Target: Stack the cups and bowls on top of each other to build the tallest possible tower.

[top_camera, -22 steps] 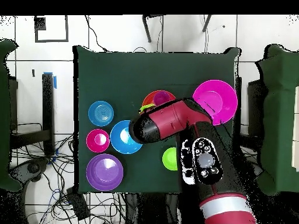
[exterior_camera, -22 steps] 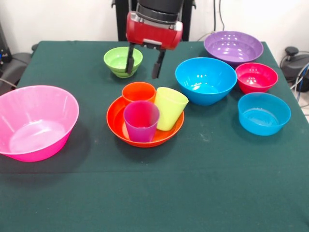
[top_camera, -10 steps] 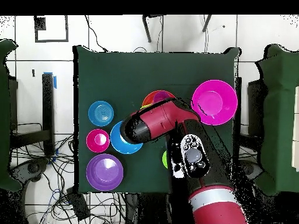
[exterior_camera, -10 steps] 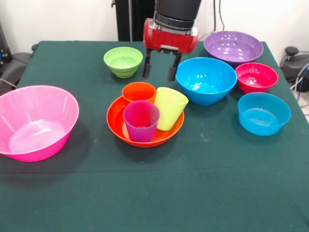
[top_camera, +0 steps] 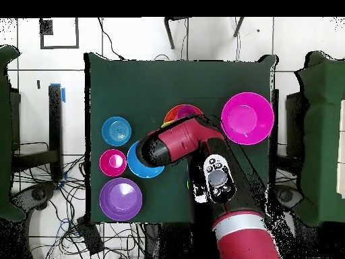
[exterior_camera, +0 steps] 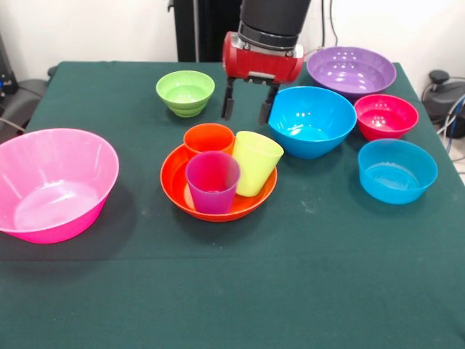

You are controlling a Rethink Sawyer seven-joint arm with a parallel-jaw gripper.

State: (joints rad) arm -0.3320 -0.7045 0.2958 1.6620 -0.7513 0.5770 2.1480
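End effector (exterior_camera: 247,111) spread wide and empty above the tabletop (exterior_camera: 305,276), between green bowl (exterior_camera: 185,92) and big blue bowl (exterior_camera: 310,121).

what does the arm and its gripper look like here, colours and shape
The arm is thick, rounded and glossy red with black sections; the overhead view shows a round black and white panel on it. In the front view, a black cylindrical wrist ends in a red boxy block, and the gripper has two thin dark fingers hanging from it.
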